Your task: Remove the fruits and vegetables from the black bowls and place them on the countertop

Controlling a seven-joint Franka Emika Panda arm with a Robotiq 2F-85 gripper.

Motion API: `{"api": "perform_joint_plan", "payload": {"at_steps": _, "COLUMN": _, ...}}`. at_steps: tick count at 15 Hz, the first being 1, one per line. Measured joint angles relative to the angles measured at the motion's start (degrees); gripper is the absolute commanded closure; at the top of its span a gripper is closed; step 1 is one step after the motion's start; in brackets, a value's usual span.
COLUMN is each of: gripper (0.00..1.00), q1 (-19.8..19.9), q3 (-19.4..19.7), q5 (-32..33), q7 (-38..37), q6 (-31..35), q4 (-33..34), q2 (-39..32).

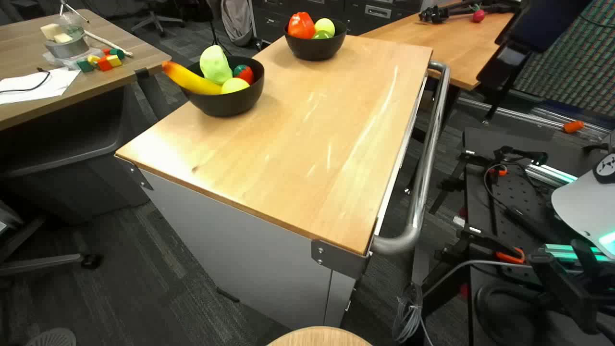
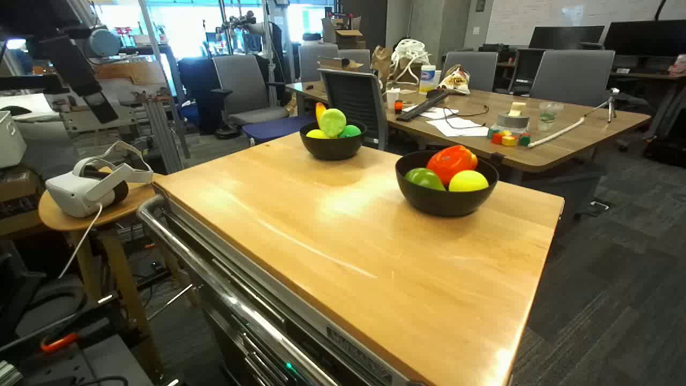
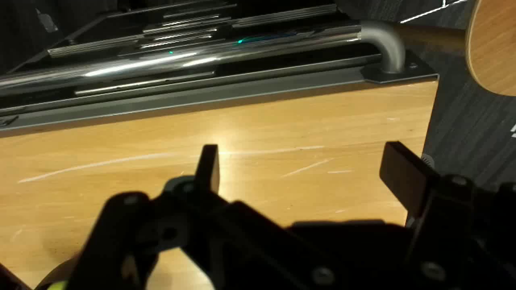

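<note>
Fruits and vegetables (image 2: 450, 166) sit in two black bowls (image 2: 445, 203) on my glossy, streaked countertop (image 1: 317, 144), which has a metal rail (image 1: 429, 154) along one edge. Around it I see a brown desk (image 2: 595, 133), grey chairs (image 2: 572, 80) and a white headset (image 2: 80, 187) on a round stool (image 2: 128, 201). In the wrist view my gripper (image 3: 302, 165) stands at the bottom edge — jaws spread wide, bare wood showing between. One bowl is cut off at lower left there, partly behind the gripper, a yellow-green sliver of its contents visible. In an exterior view a dark shape (image 2: 75, 64) crowds the top left — too shadowed to make out.
</note>
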State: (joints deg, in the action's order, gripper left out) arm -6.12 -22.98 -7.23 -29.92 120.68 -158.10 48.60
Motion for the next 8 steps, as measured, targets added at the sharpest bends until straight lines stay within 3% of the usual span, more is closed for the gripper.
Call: {"api": "perform_joint_plan", "payload": {"at_steps": 8, "gripper": 0.00, "q1": 0.00, "q3": 0.00, "q5": 0.00, "q7": 0.00, "q6": 0.02, "q4": 0.36, "q2": 0.15}}
